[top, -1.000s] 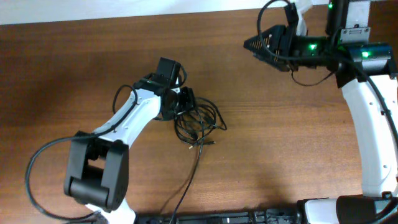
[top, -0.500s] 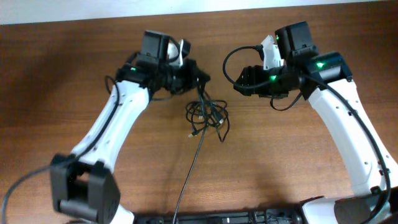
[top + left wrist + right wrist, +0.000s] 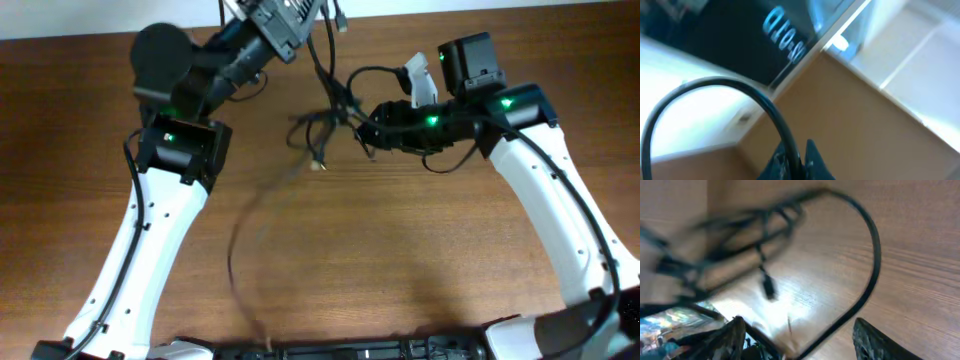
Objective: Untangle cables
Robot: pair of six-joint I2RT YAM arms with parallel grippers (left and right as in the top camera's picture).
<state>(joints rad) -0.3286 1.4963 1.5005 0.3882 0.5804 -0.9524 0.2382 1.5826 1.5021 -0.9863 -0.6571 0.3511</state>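
Two arms are being seen over a brown wooden worktop (image 3: pixel 420 250), with a black cable tangle (image 3: pixel 325 125) being held up between them, above the upper middle of the worktop. The left hand (image 3: pixel 300 12) is being held high at the top edge of the overhead view, clenched on a strand of the cable (image 3: pixel 765 107), which is being shown arching up from between its fingertips in the left wrist view. The right hand (image 3: pixel 368 128) is being kept just right of the tangle; whether it is grasping the cable or released cannot be told, since blur is hiding the fingers. One plug (image 3: pixel 768 286) is being shown dangling under the blurred loops (image 3: pixel 740 240) in the right wrist view.
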